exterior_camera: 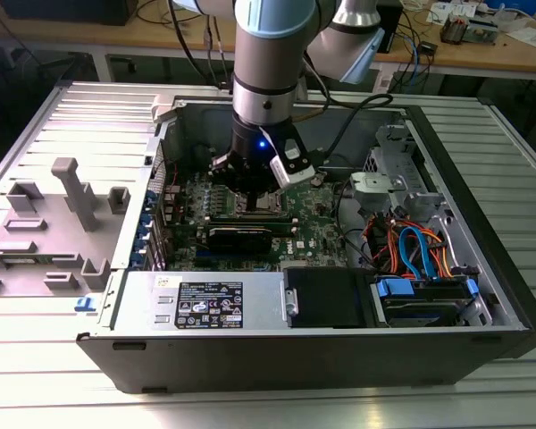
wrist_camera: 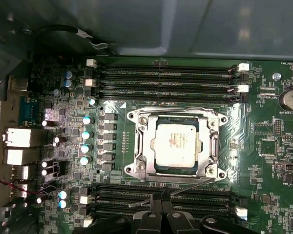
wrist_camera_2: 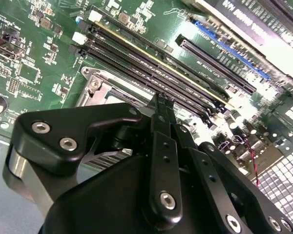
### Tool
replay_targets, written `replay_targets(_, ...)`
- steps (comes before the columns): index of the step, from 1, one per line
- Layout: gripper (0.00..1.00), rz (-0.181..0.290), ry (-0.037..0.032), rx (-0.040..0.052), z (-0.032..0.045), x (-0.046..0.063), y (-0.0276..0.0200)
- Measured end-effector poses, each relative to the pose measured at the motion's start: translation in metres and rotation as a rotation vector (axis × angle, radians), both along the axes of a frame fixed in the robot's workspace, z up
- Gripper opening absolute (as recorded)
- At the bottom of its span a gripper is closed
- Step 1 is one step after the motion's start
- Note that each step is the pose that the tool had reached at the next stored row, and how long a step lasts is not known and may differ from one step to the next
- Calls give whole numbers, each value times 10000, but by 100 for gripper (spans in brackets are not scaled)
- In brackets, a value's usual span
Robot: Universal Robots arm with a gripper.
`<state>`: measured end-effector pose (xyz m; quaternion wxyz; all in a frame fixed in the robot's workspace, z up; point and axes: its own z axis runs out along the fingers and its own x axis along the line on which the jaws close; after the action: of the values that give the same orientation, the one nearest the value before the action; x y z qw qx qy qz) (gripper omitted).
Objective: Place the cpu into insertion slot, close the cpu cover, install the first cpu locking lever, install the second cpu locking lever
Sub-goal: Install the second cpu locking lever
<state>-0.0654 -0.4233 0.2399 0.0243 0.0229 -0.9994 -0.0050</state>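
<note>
cpu (wrist_camera: 174, 144) seated, cover (wrist_camera: 214, 146) down.
gripper (wrist_camera: 161, 207) pinched shut beside the socket edge, next to a thin lever (wrist_camera: 185, 187) there.

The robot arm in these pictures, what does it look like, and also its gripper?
In the exterior view, the arm is a thick round tube, silver-grey with a light blue joint cap and a dark lower section carrying a small blue light. A black cable runs beside it. The gripper is black in the second wrist view, made of flat linked bars held by silver screws, with a rounded matte housing.
</note>
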Motion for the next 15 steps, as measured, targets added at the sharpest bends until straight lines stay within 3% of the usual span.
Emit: replay_targets(15,11,181,16,1,-14,-172,-6)
